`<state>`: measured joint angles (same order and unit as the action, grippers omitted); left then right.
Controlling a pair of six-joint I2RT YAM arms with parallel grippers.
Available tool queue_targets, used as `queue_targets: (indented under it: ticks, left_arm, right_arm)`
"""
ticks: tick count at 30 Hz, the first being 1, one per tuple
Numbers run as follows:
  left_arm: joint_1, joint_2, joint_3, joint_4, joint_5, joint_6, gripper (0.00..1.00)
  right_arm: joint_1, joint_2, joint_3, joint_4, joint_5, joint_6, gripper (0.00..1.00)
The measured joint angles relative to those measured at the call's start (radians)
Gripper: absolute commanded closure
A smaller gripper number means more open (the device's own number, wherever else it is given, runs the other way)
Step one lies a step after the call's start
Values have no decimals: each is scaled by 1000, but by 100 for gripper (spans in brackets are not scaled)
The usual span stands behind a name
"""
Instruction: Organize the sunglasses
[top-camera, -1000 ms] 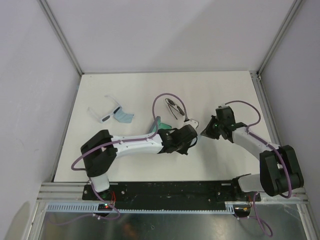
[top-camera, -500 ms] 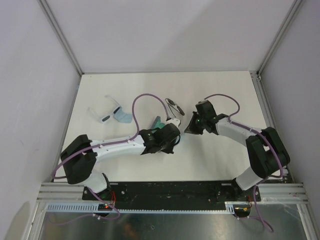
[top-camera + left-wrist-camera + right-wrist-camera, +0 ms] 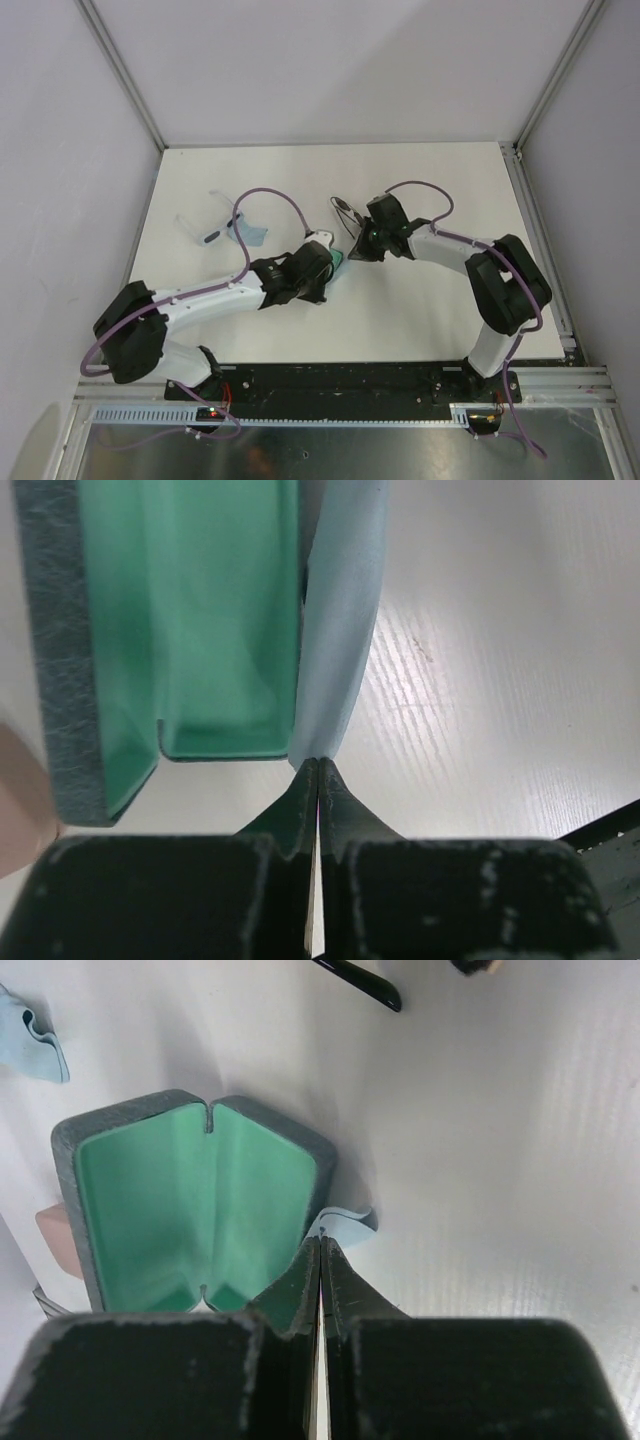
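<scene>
The dark-framed sunglasses (image 3: 347, 209) lie on the white table just behind both grippers; one of their arms (image 3: 360, 985) shows in the right wrist view. The white-framed sunglasses (image 3: 205, 230) lie at the far left. My left gripper (image 3: 333, 258) (image 3: 318, 762) is shut, pinching the end of a light blue cloth (image 3: 340, 630) beside an open grey case with green lining (image 3: 200, 610). Facing it, my right gripper (image 3: 356, 250) (image 3: 320, 1240) is shut on the same cloth (image 3: 345, 1222) at the corner of the case (image 3: 190, 1210).
Another light blue cloth (image 3: 250, 235) (image 3: 30, 1045) lies beside the white-framed pair. Something pink (image 3: 55, 1232) peeks out at the case's left side. The left arm's purple cable (image 3: 270, 200) arcs over the table. Metal posts and walls frame the table.
Both arms have swung left together, tips kept close, from the middle right of the table to the open case. Both grippers stayed shut.
</scene>
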<state>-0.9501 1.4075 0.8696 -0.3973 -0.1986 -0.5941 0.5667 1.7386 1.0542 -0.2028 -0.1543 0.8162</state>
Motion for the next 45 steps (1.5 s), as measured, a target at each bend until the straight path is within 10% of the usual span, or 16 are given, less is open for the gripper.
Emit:
queue_targets:
  ticks: [45]
  left_arm:
    - [88,18,-101,51,-8,27,99]
  right_arm:
    - [69,208,239,-24,7,3,89]
